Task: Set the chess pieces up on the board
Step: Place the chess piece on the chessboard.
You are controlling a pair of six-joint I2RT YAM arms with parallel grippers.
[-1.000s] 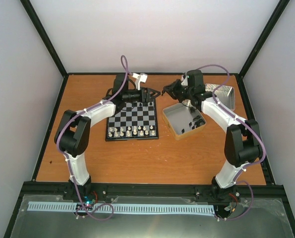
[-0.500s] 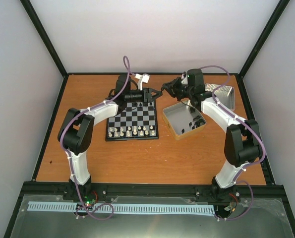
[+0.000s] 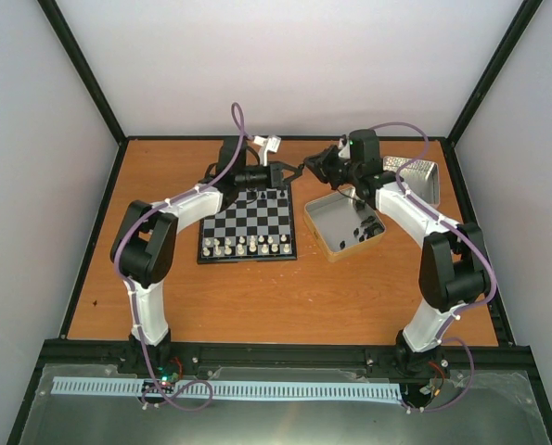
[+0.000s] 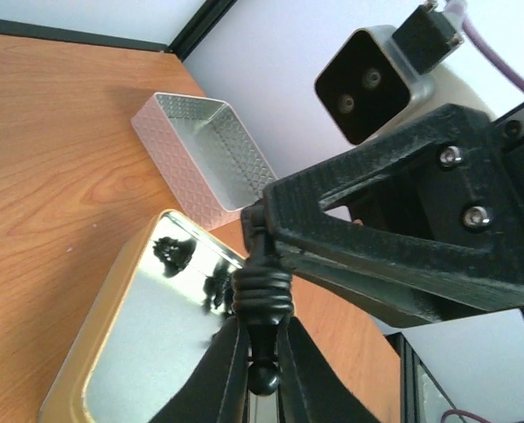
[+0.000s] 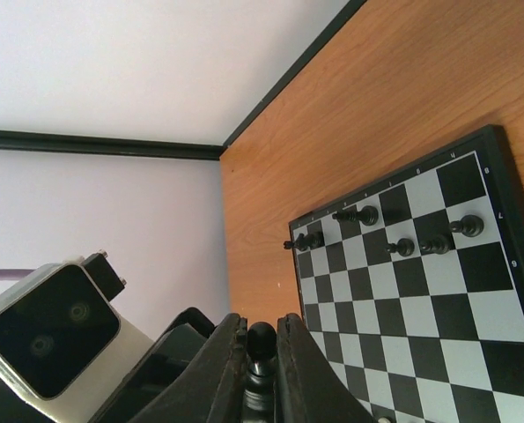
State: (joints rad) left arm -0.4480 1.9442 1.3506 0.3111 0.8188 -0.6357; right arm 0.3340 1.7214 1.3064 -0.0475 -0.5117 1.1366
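Observation:
A black chess piece (image 3: 301,171) hangs in the air between the board (image 3: 257,219) and the gold tin, held from both sides. In the left wrist view my left gripper (image 4: 262,324) is shut on its stem, with the round head (image 4: 263,379) between the fingers and the ringed part (image 4: 262,298) past the tips. My right gripper (image 5: 262,333) is shut on the same piece (image 5: 262,340). Several black pieces (image 5: 358,214) stand on the board's (image 5: 420,300) far rows. White pieces (image 3: 248,246) fill the near rows.
A shiny gold tin (image 3: 324,237) lies right of the board, with dark shapes (image 4: 169,251) in its right part. A pink tin (image 3: 428,182) stands at the back right. The two wrists are close together above the board's far right corner.
My left gripper's jaws have shut on the black piece that the right gripper holds out. Both arms have barely shifted.

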